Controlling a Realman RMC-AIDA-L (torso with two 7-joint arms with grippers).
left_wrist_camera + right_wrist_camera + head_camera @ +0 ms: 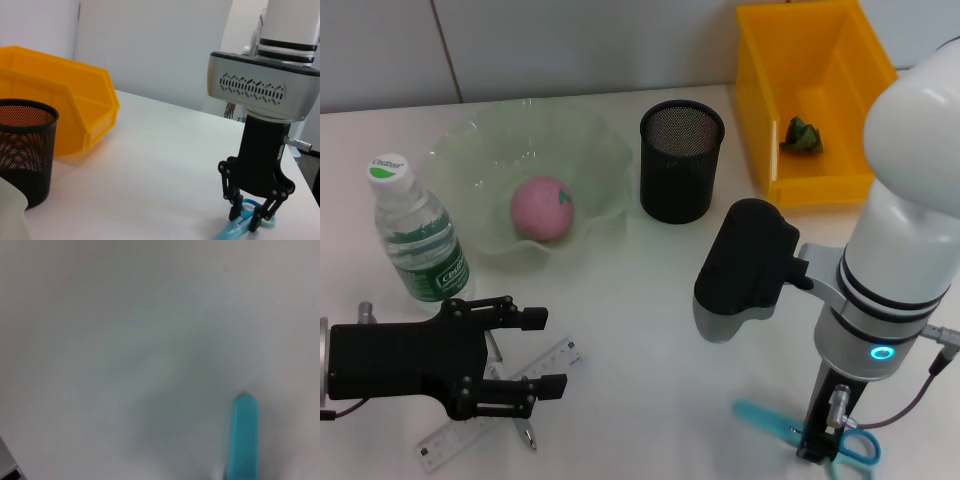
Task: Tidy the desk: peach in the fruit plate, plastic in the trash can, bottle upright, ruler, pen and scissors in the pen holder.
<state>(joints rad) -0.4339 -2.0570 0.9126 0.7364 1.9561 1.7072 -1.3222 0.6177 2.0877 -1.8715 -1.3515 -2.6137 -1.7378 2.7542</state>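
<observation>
Straddling the scissors (239, 226), right hand (248, 219) fingers stand slightly apart.

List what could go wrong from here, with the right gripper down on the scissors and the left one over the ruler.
1. The right gripper straddles only the handle end of the teal scissors; lifted from there, they could swing or slip.
2. The mesh pen holder has a narrow mouth and stands close to the fruit plate; a tilted drop may miss or tip it.
3. The left gripper hovers over the flat ruler, beside the water bottle; a sideways move could topple the bottle.
</observation>
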